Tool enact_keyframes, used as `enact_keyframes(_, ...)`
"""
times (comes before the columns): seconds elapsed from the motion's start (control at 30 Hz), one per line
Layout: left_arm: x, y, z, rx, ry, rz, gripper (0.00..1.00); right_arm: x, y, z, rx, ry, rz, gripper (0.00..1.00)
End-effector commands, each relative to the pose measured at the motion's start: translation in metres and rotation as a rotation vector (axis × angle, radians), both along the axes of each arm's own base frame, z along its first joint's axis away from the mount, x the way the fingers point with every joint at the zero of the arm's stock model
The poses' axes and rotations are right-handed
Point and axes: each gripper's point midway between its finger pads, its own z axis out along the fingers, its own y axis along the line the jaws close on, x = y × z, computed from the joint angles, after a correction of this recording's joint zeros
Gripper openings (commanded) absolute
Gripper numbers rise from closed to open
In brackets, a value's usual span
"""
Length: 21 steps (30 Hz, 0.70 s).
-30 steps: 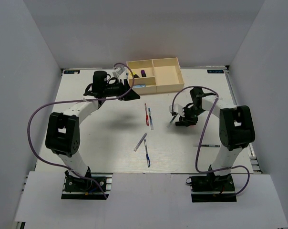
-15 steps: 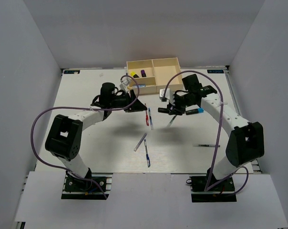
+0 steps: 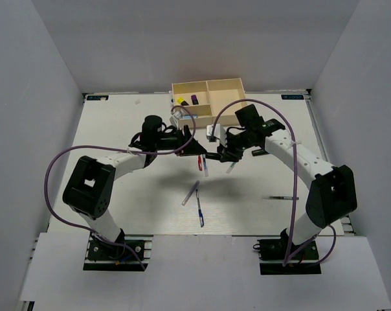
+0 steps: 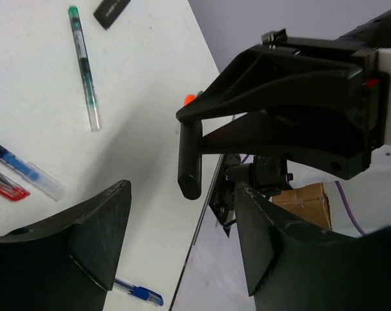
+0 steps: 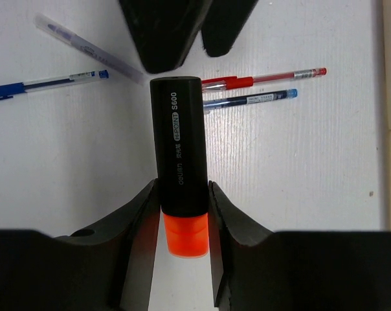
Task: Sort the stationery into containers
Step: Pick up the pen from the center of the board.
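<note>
Your right tool point(image 5: 180, 194) is clenched on the orange-ended highlighter point(image 5: 178, 142), holding it above the middle of the bench point(image 3: 118, 168). Its black end points at your left tool point(image 4: 180, 194), whose jaws are spread and empty, close in front.

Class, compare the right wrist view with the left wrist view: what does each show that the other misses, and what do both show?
Only the right wrist view shows the white lettering on the highlighter and its full orange end. Only the left wrist view shows a green pen lying on the table. Both show that highlighter clamped in the right gripper, plus the red pen and blue pen lying side by side.
</note>
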Motion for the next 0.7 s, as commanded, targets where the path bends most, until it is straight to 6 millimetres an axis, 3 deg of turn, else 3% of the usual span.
enact_keyframes(0.0, -0.016, -0.004, -0.005, 0.006, -0.003, -0.046, 0.73, 0.006, 0.01, 0.011, 0.023, -0.02, -0.009, 0.0)
enact_keyframes(0.4, -0.027, -0.014, -0.009, -0.008, 0.032, -0.08, 0.54, 0.006, 0.019, 0.01, 0.021, -0.035, -0.007, 0.0)
enact_keyframes(0.67, -0.028, -0.014, -0.011, -0.013, 0.043, -0.077, 0.2, 0.006, 0.021, 0.018, 0.035, -0.05, -0.028, 0.0)
